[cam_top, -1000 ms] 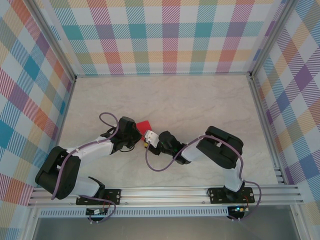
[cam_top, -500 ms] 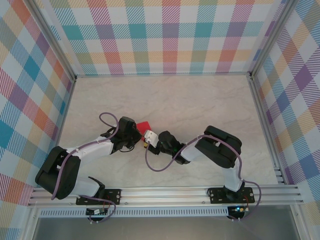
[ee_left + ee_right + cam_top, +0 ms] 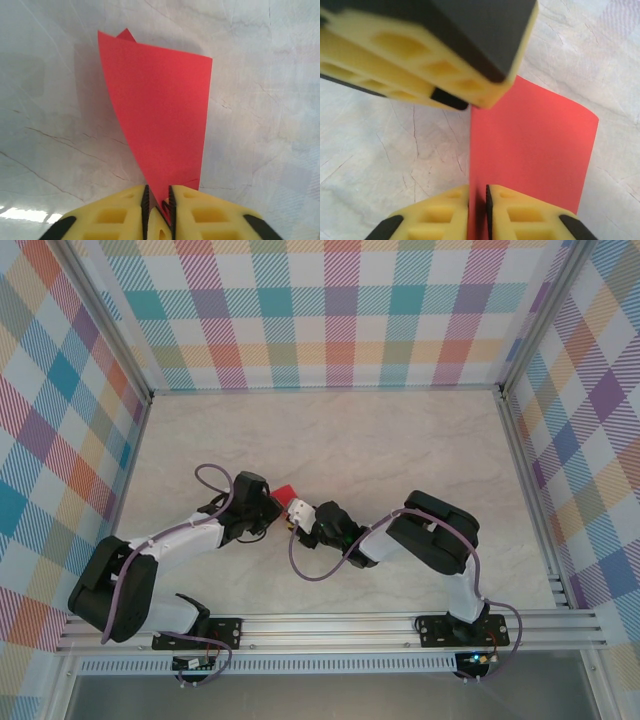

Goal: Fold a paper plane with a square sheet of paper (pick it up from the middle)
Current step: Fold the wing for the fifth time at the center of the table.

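Note:
The square sheet of paper (image 3: 285, 490), bright red, is folded into a narrow tapering piece and held off the table between both grippers. In the left wrist view the paper (image 3: 160, 110) widens away from me, and its pointed end sits between my left gripper's (image 3: 157, 200) jaws, which stand slightly apart with a gap beside the paper. My right gripper (image 3: 477, 197) is closing, still slightly open, around the straight edge of the paper (image 3: 535, 150), just under the left gripper's yellow fingers (image 3: 420, 55). From above, the left gripper (image 3: 272, 504) and right gripper (image 3: 293, 510) meet tip to tip.
The pale marbled table (image 3: 380, 440) stretches behind and to both sides of the grippers. Checked walls (image 3: 330, 310) enclose it on three sides. An aluminium rail (image 3: 330, 625) with both arm bases runs along the near edge.
My right gripper has narrowed around the paper's edge. My left gripper's jaws have parted a little around the paper's point. Both arms have barely moved.

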`<state>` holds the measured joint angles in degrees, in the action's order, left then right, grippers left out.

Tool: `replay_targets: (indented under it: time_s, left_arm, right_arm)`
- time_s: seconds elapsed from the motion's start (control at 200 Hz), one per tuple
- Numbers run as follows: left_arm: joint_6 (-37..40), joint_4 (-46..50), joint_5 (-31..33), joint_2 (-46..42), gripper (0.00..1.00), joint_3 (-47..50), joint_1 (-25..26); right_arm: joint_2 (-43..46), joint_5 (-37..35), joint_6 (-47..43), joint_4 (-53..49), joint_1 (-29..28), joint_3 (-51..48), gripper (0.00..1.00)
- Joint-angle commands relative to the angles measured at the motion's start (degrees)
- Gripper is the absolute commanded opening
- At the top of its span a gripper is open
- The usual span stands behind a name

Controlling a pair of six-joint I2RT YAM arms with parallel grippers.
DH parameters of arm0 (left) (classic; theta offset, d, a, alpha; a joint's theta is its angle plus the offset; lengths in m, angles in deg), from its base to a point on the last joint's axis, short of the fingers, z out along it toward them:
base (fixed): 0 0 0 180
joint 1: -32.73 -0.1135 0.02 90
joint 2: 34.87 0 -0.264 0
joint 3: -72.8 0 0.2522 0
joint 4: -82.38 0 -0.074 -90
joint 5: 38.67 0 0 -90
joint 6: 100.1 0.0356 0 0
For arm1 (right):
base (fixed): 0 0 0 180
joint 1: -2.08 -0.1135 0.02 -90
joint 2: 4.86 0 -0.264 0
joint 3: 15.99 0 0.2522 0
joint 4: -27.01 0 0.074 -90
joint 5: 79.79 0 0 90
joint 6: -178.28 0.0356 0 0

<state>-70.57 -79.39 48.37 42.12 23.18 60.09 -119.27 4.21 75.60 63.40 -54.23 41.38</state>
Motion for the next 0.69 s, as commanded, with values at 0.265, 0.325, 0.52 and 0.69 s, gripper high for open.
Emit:
replay_targets:
  time_s: [0.265, 0.325, 0.52, 0.69]
  left_arm:
    - [4.72, 6.2, 1.95, -6.18, 0.45, -1.06, -6.23]
    - [5.43, 6.44, 1.92, -6.53, 0.48, -0.88, -6.76]
    - [6.63, 4.82, 0.53, -6.48, 0.54, 0.07, -7.24]
    - [7.7, 2.63, -1.37, -5.49, 0.55, 0.65, -7.31]
  right_arm:
    - [0.84, 5.82, 14.37, 2.33, 3.68, -1.9, 0.07]
    - [1.3, 7.36, 17.22, 2.26, 4.85, -2.26, 0.06]
    - [2.5, 12.19, 25.49, 1.97, 7.98, -2.87, 0.05]
    - [3.58, 16.12, 32.0, 2.17, 10.74, -3.63, 0.04]
